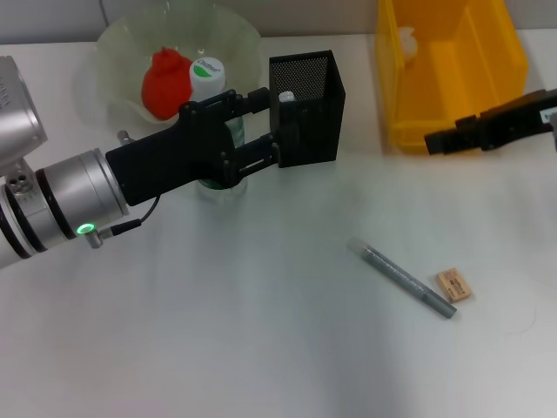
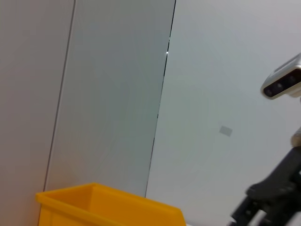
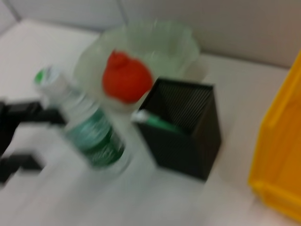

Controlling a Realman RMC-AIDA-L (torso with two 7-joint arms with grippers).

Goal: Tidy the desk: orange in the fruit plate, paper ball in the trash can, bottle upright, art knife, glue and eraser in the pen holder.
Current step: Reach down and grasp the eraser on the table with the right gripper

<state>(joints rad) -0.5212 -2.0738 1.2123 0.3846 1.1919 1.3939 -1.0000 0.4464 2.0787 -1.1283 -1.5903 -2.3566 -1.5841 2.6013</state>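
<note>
So far: orange in fruit plate, bottle upright beside the spread, empty left end effector; beyond it, art knife and eraser left on table.

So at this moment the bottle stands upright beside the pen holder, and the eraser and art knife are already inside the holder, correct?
Not quite. The bottle does stand upright beside the pen holder, with the left gripper empty, but the eraser and art knife still lie on the desk, as the head view shows.
</note>
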